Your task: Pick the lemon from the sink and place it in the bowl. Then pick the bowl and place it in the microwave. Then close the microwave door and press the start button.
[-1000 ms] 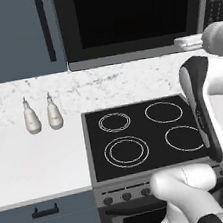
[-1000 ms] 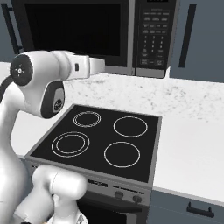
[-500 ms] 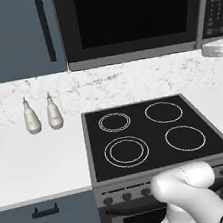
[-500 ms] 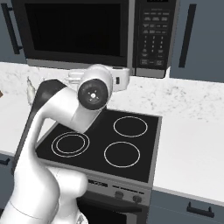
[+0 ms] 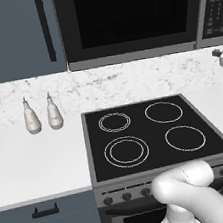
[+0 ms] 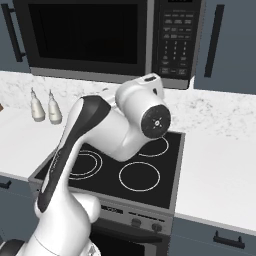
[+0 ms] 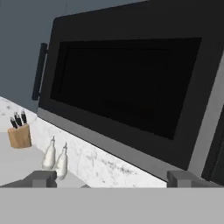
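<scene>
The microwave (image 5: 130, 17) (image 6: 90, 37) hangs over the stove, and its door (image 7: 127, 83) of black glass is shut. Its keypad strip (image 6: 175, 37) sits at its right. My gripper (image 7: 112, 178) faces the door from the front, level with its lower edge. The fingertips (image 7: 41, 177) stand wide apart, open, with nothing between them. In the right base view my arm (image 6: 125, 125) bends across the stove with the wrist up near the keypad. The lemon, the sink and the bowl are out of view.
A black four-ring cooktop (image 5: 152, 132) lies under the microwave, with knobs along its front. Two pale bottles (image 5: 42, 115) stand on the white counter (image 5: 35, 165) to its left. A wooden knife block (image 7: 19, 133) stands farther left. Dark cabinets flank the microwave.
My arm has swung to the right, out of the left base view's right side and across the stove in the right base view. The gripper stays open. The base has not moved.
</scene>
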Robot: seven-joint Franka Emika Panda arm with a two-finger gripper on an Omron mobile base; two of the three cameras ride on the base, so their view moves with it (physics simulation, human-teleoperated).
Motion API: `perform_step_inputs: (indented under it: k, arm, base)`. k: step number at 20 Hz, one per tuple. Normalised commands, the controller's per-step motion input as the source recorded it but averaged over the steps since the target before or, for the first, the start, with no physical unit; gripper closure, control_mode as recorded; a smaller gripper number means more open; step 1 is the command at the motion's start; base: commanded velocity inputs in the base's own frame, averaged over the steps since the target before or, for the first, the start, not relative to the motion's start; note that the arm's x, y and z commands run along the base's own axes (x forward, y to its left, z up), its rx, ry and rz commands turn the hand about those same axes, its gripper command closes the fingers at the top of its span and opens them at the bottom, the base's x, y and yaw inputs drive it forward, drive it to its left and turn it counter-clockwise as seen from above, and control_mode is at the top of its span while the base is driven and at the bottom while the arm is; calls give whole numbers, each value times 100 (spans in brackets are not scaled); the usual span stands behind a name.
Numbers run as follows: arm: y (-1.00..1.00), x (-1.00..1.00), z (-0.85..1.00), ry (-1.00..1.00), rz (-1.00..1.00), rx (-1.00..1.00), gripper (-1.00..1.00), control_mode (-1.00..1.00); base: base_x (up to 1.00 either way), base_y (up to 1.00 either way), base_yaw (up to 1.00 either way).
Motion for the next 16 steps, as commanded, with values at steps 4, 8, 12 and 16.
perform_step_inputs:
  k: [4,8,12,16]
  arm:
    - [-2,-5,0,-1,7,-13,-100,-100]
    - [-5,0,0,-1,1,-11,-100,-100]
    - [-10,0,0,0,0,-8,-100,-100]
    - [-6,0,0,0,0,-7,-100,-100]
  base:
    - [0,0,0]
    - [0,0,0]
    - [0,0,0]
    - [0,0,0]
